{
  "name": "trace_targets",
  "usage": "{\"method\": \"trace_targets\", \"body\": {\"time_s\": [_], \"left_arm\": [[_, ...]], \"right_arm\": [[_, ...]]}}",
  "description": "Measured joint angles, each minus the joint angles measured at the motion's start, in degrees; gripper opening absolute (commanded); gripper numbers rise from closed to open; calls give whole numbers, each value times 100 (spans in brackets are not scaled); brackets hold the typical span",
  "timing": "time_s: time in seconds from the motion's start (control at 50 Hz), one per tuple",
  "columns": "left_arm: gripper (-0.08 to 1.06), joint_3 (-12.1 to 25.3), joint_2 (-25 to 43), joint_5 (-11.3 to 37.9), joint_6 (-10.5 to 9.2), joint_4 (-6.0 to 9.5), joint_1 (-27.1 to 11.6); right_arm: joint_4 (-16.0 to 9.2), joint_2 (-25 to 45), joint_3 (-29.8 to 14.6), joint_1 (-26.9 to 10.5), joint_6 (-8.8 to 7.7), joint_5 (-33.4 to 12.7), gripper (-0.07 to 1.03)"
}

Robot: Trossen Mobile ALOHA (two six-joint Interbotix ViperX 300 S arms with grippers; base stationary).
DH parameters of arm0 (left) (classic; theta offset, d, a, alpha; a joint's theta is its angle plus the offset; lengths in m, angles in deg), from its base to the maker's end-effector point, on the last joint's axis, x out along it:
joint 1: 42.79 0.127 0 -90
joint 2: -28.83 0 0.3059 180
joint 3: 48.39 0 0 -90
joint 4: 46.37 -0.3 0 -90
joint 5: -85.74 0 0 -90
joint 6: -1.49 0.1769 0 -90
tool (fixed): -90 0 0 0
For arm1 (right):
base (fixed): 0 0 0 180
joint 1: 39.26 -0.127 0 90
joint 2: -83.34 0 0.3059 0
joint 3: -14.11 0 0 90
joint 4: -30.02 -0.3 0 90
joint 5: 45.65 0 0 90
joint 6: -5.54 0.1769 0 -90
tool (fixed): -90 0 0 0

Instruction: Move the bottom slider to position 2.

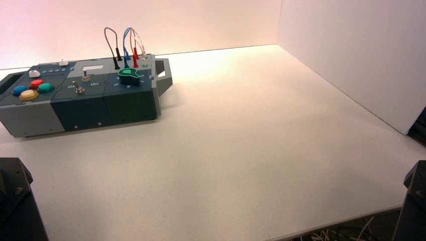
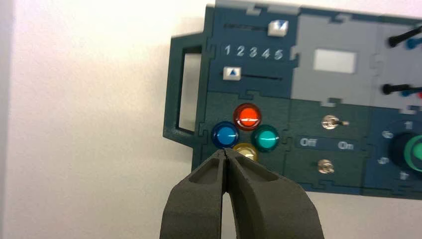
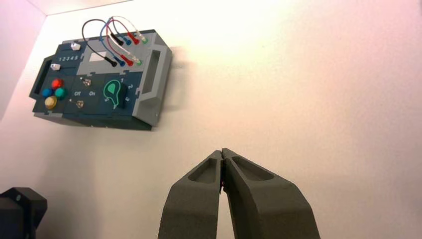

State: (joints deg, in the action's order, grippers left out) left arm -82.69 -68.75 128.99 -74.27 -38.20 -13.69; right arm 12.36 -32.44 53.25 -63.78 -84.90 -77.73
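The box (image 1: 85, 95) stands at the table's far left. Its bottom slider (image 2: 232, 73) is a small white knob with a blue triangle, sitting under the "1" at the handle end of its track; it also shows in the high view (image 1: 34, 73). My left gripper (image 2: 226, 151) is shut and holds nothing. It points toward the round buttons, well short of the box. Over open table to the right of the box, my right gripper (image 3: 221, 150) is shut and empty too. Only the arms' dark bases (image 1: 15, 198) show in the high view.
On the box are a top slider (image 2: 277, 27) near "5", red (image 2: 247, 115), blue (image 2: 225, 134), teal (image 2: 265, 138) and yellow (image 2: 246, 151) buttons, two toggle switches (image 2: 328, 122), a green knob (image 1: 129, 75) and looped wires (image 1: 125, 47). A white wall panel (image 1: 351, 50) stands at the right.
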Motion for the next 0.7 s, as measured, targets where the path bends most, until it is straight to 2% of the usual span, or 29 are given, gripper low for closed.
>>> {"method": "trace_targets", "body": {"time_s": [0.3,0.56,0.7], "left_arm": [[-3,378,598,-246,9,9,334],[-3,642,949,-431,0,18,360],[-3,791,1327,-527,9,79,352]], "right_arm": [[0,396,-255,0,-35,0,-2],[0,703,-606,0,-35,-26,-2],[0,782,-738,0,-35,-44,-2]]}}
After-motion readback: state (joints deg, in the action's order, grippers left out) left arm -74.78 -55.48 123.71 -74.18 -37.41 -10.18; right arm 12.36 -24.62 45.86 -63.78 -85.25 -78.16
